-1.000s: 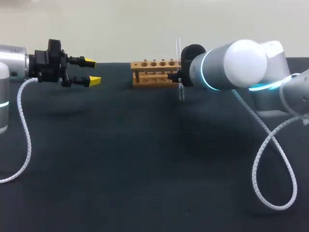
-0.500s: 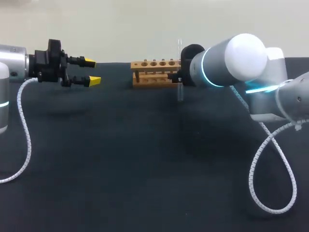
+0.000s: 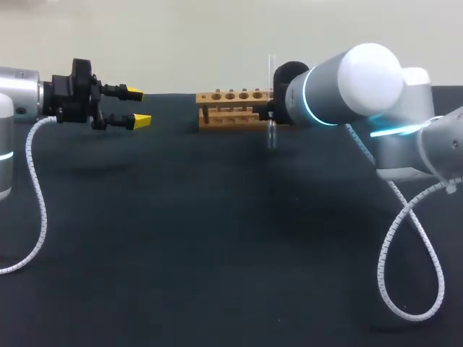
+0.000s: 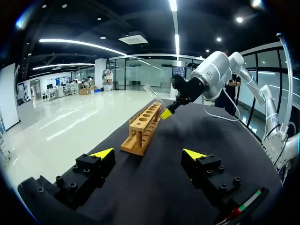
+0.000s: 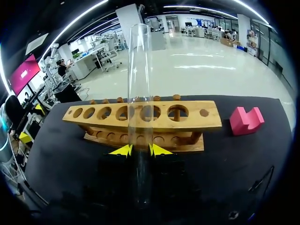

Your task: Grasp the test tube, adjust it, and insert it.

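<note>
Tube (image 5: 139, 70) slightly rightward; pink block (image 5: 246, 120) beside rack (image 5: 187, 119)

A lab bench: wooden tube rack (image 3: 226, 123) on a black table (image 3: 217, 253), glass test tube (image 5: 139, 84) near.

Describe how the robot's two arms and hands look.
Left arm and right arm are silver-grey cylinders with glowing cyan rings; the right shows a white rounded cap. The left cable and right cable are white coils. The left hand and right hand are black, with two yellow-tipped fingers.
</note>
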You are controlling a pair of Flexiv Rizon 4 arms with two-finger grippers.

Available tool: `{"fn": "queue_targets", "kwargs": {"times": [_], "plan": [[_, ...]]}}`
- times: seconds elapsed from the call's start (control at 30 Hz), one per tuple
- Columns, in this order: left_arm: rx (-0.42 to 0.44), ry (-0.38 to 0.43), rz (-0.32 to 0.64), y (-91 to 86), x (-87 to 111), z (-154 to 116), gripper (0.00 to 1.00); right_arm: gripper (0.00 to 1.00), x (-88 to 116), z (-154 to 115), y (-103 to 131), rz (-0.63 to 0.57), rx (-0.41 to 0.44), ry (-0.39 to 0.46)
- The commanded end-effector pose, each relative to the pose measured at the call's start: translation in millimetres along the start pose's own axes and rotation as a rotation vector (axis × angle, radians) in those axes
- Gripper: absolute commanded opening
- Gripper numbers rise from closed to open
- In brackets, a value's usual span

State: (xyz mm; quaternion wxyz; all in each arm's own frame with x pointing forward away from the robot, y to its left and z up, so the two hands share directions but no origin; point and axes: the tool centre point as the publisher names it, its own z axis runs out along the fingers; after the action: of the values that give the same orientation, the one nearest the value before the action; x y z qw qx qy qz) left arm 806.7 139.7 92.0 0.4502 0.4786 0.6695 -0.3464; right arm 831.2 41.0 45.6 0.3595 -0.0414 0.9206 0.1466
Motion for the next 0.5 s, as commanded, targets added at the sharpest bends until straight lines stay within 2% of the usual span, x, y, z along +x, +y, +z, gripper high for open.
{"fn": "queue_targets", "kwargs": {"times": [0.03, 0.33, 0.5], "plan": [[-0.002, -0.005, 0.003, -0.5, 1.2, -0.1, 1.0, 0.0, 7.7, -28.5, -0.3, 0.011, 0.021, -0.063], [-0.002, -0.005, 0.003, -0.5, 1.2, -0.1, 1.0, 0.0, 0.7, -67.3, -2.7, 0.017, 0.034, -0.134], [-0.002, -0.005, 0.003, -0.5, 1.2, -0.1, 1.0, 0.0, 1.9, -85.1, -4.7, 0.022, 0.03, -0.147]]}}
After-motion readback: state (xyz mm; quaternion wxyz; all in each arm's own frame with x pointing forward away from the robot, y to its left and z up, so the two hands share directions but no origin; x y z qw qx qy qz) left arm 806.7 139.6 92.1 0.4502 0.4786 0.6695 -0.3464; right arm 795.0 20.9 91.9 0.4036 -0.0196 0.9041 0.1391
